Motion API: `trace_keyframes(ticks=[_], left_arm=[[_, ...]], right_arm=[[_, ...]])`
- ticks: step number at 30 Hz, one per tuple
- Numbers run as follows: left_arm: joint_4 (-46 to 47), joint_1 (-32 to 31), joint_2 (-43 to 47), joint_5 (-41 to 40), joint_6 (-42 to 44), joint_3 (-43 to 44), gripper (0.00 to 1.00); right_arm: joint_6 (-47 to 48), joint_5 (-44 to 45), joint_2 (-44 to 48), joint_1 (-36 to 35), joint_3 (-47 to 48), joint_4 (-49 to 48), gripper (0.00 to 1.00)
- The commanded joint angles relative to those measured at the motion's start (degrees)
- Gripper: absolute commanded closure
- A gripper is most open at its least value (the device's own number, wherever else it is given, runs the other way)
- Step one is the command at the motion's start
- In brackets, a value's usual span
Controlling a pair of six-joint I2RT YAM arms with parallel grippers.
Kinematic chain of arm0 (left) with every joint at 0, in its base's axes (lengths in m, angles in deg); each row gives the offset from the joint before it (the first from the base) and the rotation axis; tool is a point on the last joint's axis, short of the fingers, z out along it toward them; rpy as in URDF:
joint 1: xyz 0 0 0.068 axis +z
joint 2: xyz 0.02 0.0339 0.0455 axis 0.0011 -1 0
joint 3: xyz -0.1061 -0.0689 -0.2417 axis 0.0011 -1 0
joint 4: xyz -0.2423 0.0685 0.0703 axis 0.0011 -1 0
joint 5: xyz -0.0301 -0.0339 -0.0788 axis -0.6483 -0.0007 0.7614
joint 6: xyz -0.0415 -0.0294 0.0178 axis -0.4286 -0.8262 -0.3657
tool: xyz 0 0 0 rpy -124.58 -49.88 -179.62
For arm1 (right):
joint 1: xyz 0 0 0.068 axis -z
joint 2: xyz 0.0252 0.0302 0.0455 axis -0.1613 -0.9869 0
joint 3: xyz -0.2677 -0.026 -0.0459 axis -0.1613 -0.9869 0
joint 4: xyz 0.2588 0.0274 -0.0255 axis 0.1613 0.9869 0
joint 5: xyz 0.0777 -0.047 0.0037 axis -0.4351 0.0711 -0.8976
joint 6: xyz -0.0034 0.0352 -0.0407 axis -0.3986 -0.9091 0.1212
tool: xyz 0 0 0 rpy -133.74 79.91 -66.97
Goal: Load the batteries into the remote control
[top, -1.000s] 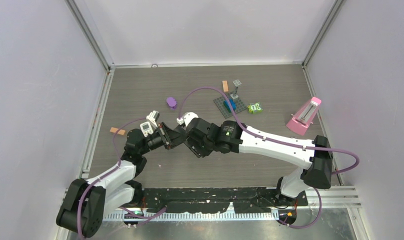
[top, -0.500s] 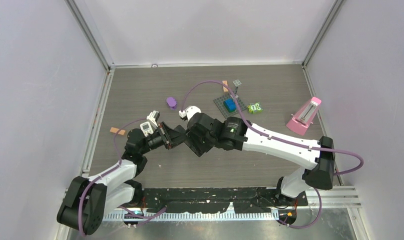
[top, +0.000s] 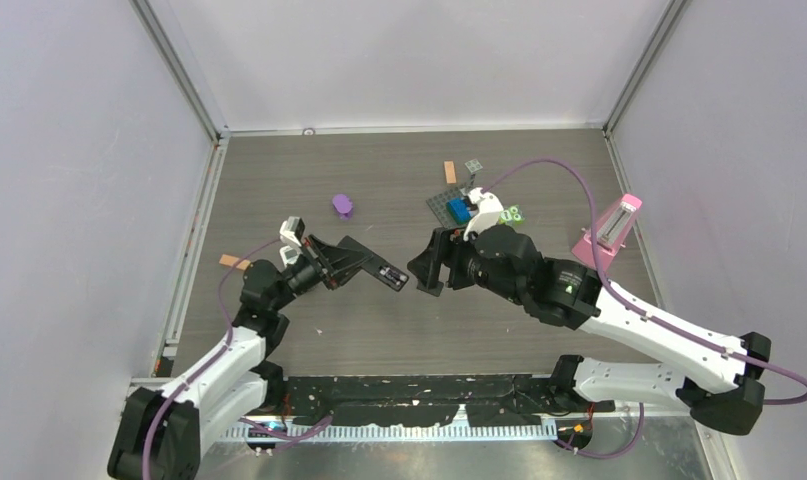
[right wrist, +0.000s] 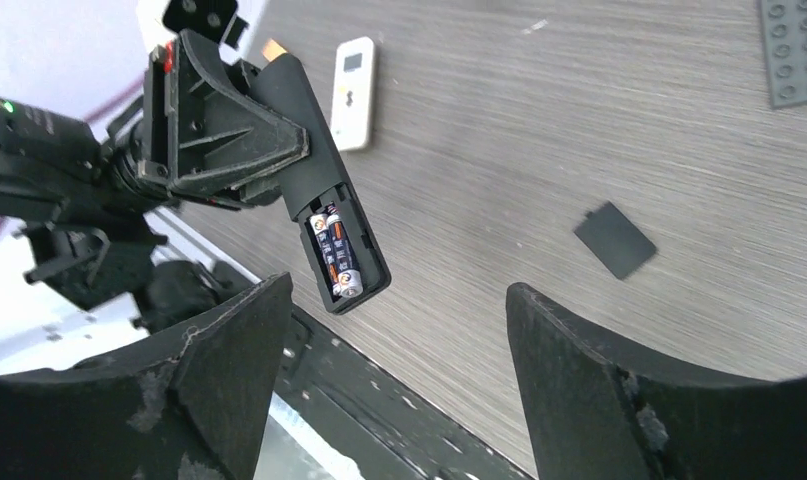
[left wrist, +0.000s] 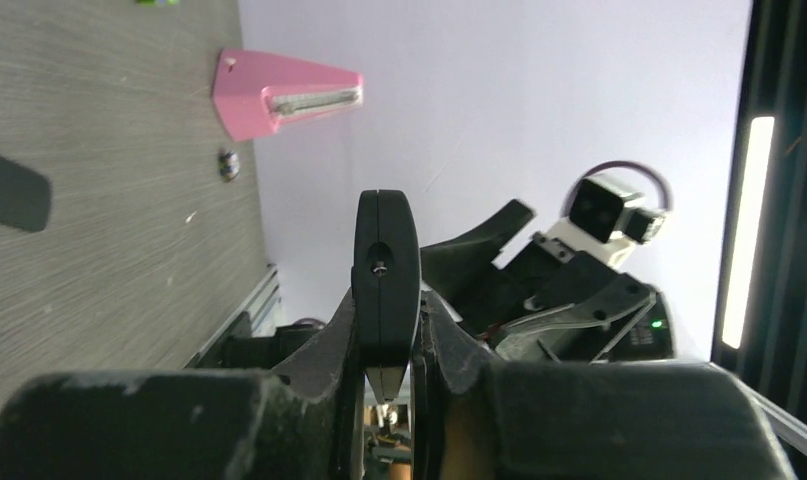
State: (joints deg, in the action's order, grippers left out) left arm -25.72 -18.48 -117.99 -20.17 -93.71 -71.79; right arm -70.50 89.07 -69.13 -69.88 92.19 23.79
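— What has just changed?
— The right gripper [top: 434, 262] has drawn back from the remote control [top: 367, 265] toward the middle of the top view. Its jaws have swung wide and hold nothing, so it has probably just released a cell.
— Where is the remote?
— Left of centre, lifted off the table [top: 379, 170], with the left gripper [left wrist: 386, 345] clamped tight on its front and back faces.
— And the batteries?
— The batteries [right wrist: 336, 255] lie side by side in the open bay, dark with orange bands and silvery ends. The cover [right wrist: 615, 240] lies on the table at the right of the right wrist view, so closing likely remains.
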Motion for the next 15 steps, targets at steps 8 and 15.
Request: trace_keyframes(ticks=[8, 15], left_arm=[[-12.30, -0.39, 10.13, -9.37, -5.44, 10.18, 1.00], [-12.88, -0.39, 10.56, -9.99, -6.28, 11.84, 1.00]], right_arm=[[-14.40, 0.64, 5.22, 0.13, -11.88, -29.11, 0.11], [-15.98, 0.15, 5.14, 0.13, -13.50, -39.13, 0.11]])
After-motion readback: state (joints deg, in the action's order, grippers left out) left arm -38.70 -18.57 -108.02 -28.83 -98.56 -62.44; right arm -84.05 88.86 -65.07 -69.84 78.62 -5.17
